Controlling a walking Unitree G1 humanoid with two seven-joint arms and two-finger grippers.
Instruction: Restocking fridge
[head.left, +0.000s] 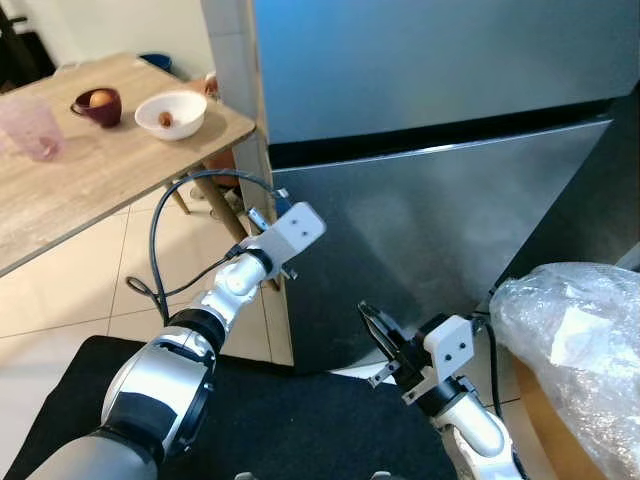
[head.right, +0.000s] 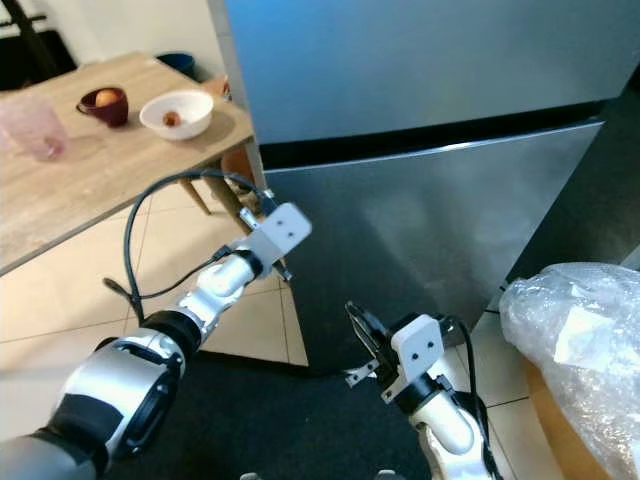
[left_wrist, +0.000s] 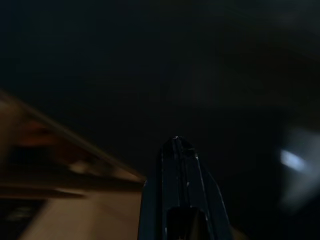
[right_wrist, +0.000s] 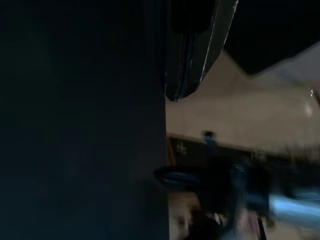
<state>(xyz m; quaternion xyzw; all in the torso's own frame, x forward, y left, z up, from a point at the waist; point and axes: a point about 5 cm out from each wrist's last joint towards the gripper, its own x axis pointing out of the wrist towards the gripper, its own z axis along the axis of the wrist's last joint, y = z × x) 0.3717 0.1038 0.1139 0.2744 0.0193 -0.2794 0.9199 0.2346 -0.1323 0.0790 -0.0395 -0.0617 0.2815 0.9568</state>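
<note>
The silver fridge stands shut, its upper door above the lower door, with a dark seam between them. My left gripper is raised to the lower door's left edge, just under the seam; the white wrist mount hides its fingers. In the dark left wrist view two closed black fingers point at a dark surface. My right gripper hovers low in front of the lower door, closed and holding nothing. In the right wrist view the dark door is close beside the fingers.
At the left, a wooden table carries a white bowl, a dark red cup and a pink glass. A crumpled plastic wrap lies on a box at the right. A black mat covers the floor before the fridge.
</note>
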